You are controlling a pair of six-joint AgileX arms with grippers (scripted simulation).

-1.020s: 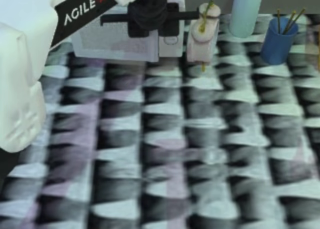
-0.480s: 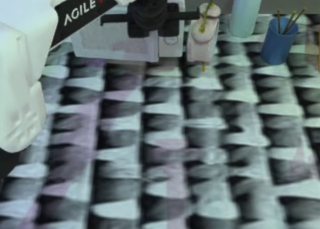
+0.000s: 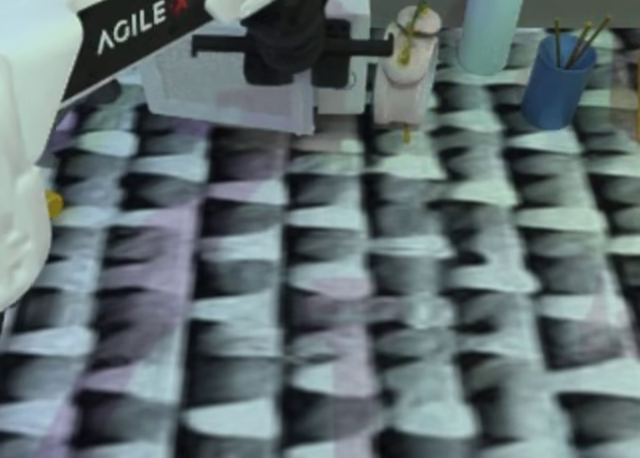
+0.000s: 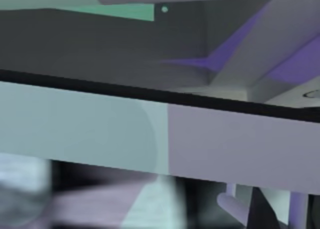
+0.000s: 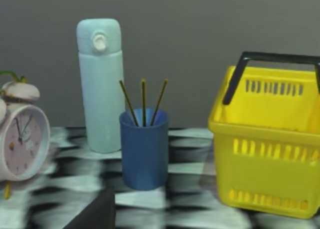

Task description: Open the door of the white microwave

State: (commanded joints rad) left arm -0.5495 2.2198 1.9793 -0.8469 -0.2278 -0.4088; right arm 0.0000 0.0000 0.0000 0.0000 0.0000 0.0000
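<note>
Top view shows the left gripper (image 3: 290,38) over the white microwave (image 3: 250,73), the door (image 3: 225,93) just below it, seemingly reaching the door's edge; finger state cannot be told.

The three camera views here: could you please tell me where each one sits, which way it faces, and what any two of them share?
Top view: above the table, looking down; left arm reaches over the white microwave, left gripper by it.
Left wrist view: on the left arm, pressed close against a pale panel edge; contents unclear.
Right wrist view: on the right arm, facing the table's back right: alarm clock, flask, blue cup, yellow basket.
Shared by top and right wrist: clock, flask, cup.
</note>
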